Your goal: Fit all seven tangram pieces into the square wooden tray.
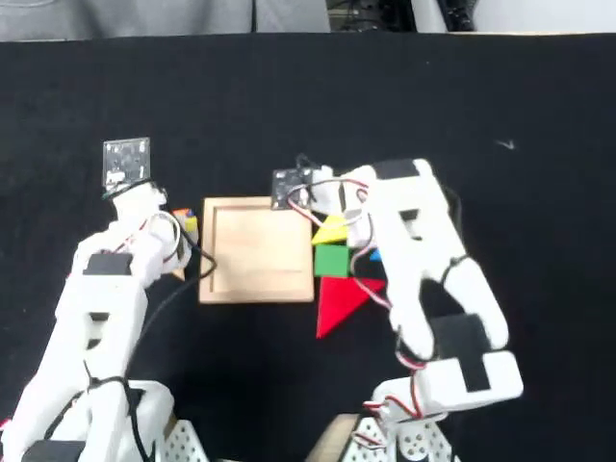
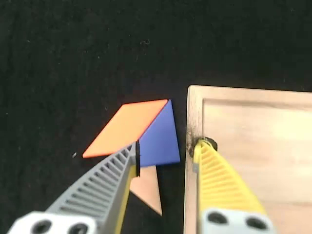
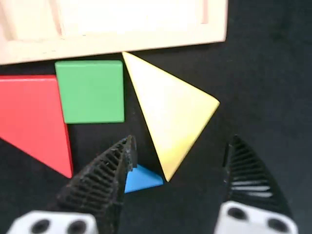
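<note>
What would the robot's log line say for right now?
left fingers: open, at square wooden tray rim | right fingers: open, above yellow triangle piece | tray: no pieces inside

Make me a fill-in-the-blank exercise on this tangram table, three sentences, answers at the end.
1. Between the red triangle and the yellow triangle lies a green ____.
2. The number of pieces inside the wooden tray is ____.
3. The orange piece touching the dark blue triangle is a ____.

Answers: square; zero; parallelogram.
</note>
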